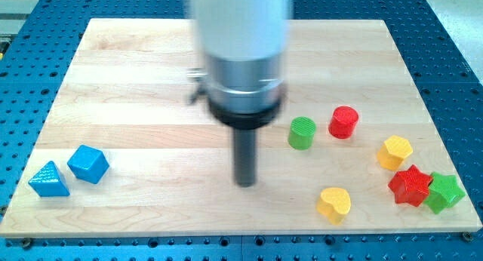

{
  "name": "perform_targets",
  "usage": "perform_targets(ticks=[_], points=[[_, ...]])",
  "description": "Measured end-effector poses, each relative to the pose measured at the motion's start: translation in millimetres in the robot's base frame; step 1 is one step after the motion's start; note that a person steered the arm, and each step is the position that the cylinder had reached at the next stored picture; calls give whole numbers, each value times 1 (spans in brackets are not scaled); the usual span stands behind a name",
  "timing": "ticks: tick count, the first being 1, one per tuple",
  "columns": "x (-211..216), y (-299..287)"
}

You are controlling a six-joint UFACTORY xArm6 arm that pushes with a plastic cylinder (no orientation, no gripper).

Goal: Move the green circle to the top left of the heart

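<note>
The green circle [302, 133] stands right of the board's middle. The yellow heart [333, 204] lies below it and a little to the right, near the view's bottom edge. My tip [244, 182] is at the end of the dark rod, left of both blocks. It is about a block's width or more from the green circle and touches nothing. The tip sits lower than the circle and higher than the heart in the view.
A red cylinder [343, 122] stands just right of the green circle. A yellow hexagon [395, 152], a red star [410, 185] and a green star [444, 191] cluster at the right. A blue cube [88, 164] and a blue triangle [49, 179] lie at the bottom left. The arm's white body [241, 42] hides the board's top middle.
</note>
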State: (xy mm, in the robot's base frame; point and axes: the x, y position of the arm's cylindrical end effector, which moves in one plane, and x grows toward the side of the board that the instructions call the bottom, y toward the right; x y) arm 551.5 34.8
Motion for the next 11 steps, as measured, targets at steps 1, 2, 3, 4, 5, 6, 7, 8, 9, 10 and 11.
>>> perform_targets(ticks=[1,2,3,4,5,6,7,8,9,10,11], points=[[-37,60],[-60,104],[-135,54],[-104,68],[-80,130],[-54,126],[-54,65],[-65,20],[-22,31],[-9,-41],[-97,-36]])
